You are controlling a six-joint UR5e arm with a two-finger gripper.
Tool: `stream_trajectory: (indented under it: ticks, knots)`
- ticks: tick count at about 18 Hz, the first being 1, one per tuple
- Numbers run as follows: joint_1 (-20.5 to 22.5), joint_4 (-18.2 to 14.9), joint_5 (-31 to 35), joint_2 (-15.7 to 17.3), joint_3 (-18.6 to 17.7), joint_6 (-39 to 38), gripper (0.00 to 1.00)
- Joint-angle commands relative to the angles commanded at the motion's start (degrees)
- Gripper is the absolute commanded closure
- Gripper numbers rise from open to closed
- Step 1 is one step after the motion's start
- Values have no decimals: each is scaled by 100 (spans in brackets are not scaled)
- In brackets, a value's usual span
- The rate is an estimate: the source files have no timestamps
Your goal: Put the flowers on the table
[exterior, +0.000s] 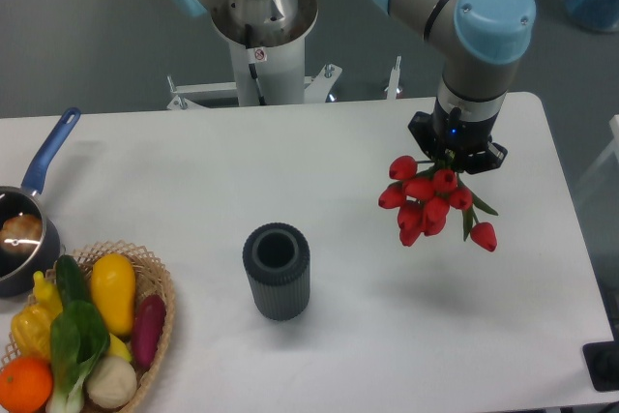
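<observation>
A bunch of red tulips (430, 202) with green leaves hangs in the air above the right part of the white table (338, 142). My gripper (453, 155) points down and is shut on the stems; its fingers are mostly hidden behind the blooms and the wrist. The flowers cast a shadow on the table below and to the right. A dark grey ribbed vase (277, 270) stands upright and empty to the left of the flowers, well apart from them.
A wicker basket (160, 321) with vegetables and fruit sits at the front left. A pot with a blue handle (34, 215) sits at the left edge. The arm's base (261, 36) stands behind the table.
</observation>
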Motion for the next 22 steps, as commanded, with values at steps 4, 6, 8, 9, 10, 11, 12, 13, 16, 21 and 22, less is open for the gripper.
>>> stream_trajectory:
  ticks: [4,6,8,9,10,11,12,13,16,21,22]
  knots:
    - [-9,9,0,-26,0,-52,100]
    - [-26,17,9,-96,-17,-88,100]
    - [-70,26,0,-158,-44,-97,100]
    - [-105,44,-9,-193,-79,-105,100]
    - [-114,53,-9,-219,-140,-132,100]
    - [-132,114,-17,-255,-210,-228,100]
    - [-158,236,-18,-255,-333,-350,100]
    - [-202,429,-18,-255,-508,-439,100]
    - [-246,852,-26,-237,-887,-457,73]
    - [-316,870,0,-255,-958,-475,0]
    - [-316,853,0,-246,-958,-475,0]
